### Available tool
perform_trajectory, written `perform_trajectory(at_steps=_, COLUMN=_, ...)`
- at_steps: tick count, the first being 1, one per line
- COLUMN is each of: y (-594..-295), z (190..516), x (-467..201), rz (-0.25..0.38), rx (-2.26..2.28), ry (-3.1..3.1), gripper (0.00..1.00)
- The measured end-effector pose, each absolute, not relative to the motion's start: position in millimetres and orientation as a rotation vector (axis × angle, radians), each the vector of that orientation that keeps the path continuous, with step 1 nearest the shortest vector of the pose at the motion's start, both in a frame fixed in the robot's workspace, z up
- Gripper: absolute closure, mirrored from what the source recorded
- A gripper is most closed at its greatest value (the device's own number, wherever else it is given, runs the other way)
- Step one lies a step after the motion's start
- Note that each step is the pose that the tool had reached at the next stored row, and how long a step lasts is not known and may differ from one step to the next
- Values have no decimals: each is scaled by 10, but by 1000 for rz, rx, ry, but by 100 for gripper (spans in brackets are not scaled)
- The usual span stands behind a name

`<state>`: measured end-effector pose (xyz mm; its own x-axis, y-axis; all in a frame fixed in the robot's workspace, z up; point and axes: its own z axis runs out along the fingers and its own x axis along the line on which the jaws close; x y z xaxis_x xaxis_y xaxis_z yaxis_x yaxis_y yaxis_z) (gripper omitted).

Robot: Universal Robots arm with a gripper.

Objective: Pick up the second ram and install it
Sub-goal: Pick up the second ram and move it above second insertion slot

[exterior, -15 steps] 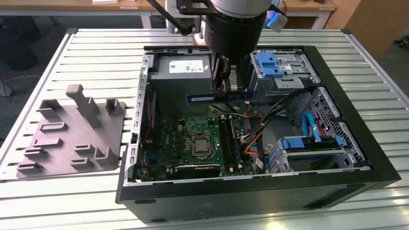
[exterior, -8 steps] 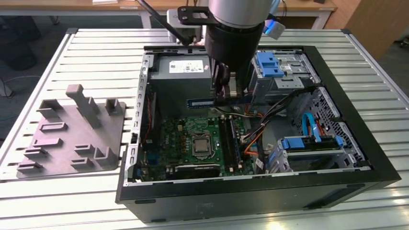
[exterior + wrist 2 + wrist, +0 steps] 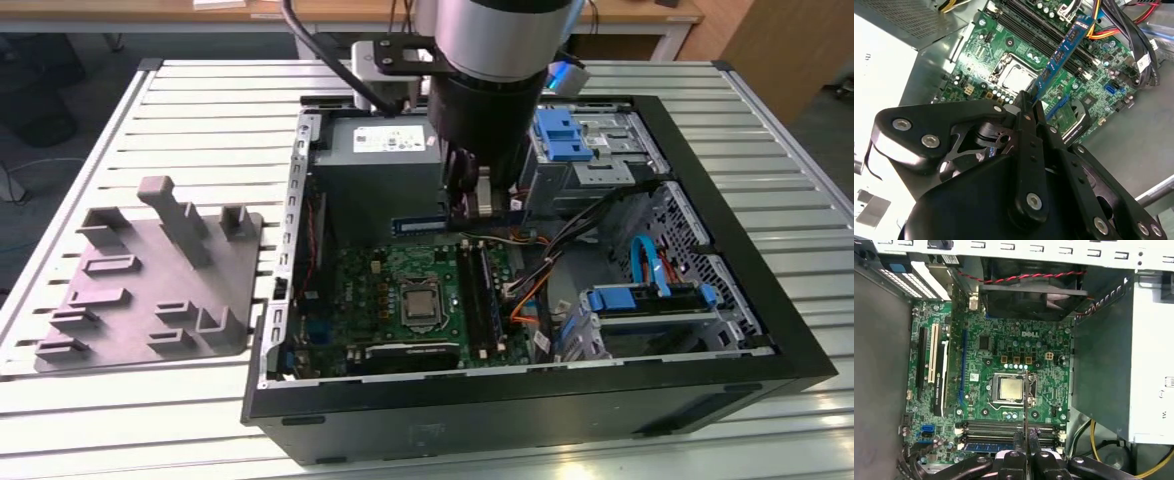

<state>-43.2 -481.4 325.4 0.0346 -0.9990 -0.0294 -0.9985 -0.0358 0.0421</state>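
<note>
a robot arm's claw hangs inside an open computer case on a slatted table, the second ram, a thin blue strip, held at its tips. the green motherboard lies below the claw; a grey moulded tray sits well apart, outside the case.

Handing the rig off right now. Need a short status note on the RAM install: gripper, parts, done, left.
Gripper: shut on the second ram, gripping it near its middle, inside the open PC case.
Ram: held in the air over the motherboard, close to the memory slots and touching none of them.
Done: pickup. The ram is off the grey fixture tray, which sits on the table to the exterior view's left of the case.
Left: the ram is not yet seated in a slot. One slot looks already filled, but I can't confirm.
</note>
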Motion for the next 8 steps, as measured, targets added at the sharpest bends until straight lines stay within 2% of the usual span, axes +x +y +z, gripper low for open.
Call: perform_trajectory(at_steps=8, y=-4892, z=3125, x=-433, rz=-79, rx=2252, ry=-2175, gripper=86)
